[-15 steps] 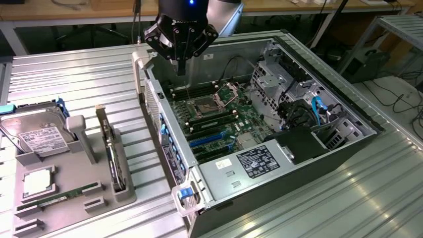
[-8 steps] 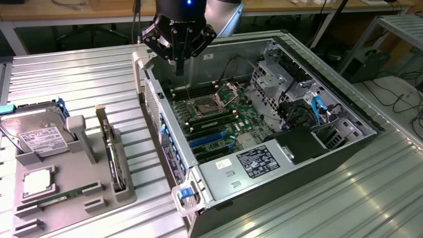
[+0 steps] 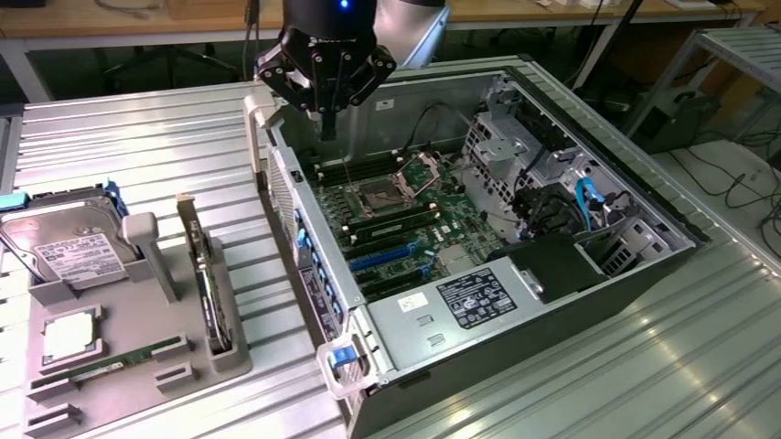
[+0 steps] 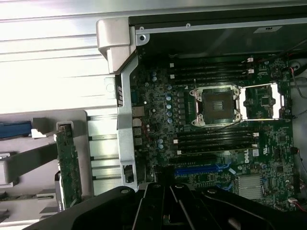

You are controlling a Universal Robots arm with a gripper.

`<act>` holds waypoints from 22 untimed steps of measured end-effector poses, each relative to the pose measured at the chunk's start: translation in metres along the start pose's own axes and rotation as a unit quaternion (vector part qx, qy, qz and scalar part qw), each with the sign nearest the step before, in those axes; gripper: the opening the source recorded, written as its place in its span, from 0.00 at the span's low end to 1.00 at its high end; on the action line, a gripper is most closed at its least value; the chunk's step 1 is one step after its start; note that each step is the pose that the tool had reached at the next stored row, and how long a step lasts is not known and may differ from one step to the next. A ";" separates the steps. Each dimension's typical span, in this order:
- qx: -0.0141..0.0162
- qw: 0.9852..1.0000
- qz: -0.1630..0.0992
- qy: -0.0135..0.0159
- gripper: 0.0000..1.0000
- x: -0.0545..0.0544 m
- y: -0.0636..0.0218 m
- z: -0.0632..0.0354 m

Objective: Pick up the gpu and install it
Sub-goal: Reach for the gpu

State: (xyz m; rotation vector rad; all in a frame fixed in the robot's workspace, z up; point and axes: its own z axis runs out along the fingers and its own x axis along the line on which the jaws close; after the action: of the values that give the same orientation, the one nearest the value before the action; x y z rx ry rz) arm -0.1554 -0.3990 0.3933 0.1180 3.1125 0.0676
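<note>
Black jaws of angular linked bars; black wrist (image 3: pixel 320 20) with a small blue light (image 3: pixel 343 5); smooth silver-grey arm (image 3: pixel 412 32).

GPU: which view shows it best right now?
Exterior view. The GPU stands on edge in the gray holder, its whole length visible, apart from the case. The wrist view shows the GPU as a narrow green strip of board, beside the case wall.

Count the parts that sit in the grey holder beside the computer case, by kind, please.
hard drive: 1
gpu: 1
CPU: 1
RAM stick: 1
Total: 4
</note>
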 end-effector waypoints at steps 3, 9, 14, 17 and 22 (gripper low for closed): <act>0.000 1.000 0.000 0.000 0.11 0.002 -0.0002 0.0000; 0.000 1.000 0.000 0.000 0.11 0.005 -0.0007 -0.0002; 0.000 1.000 0.000 0.000 0.11 0.008 -0.0010 -0.0003; 0.000 1.000 0.000 0.000 0.11 0.009 -0.0013 -0.0003; 0.000 1.000 0.000 0.000 0.11 0.012 -0.0017 -0.0004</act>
State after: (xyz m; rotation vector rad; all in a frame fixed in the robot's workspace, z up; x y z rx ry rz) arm -0.1675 -0.3998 0.3933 0.1180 3.1124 0.0676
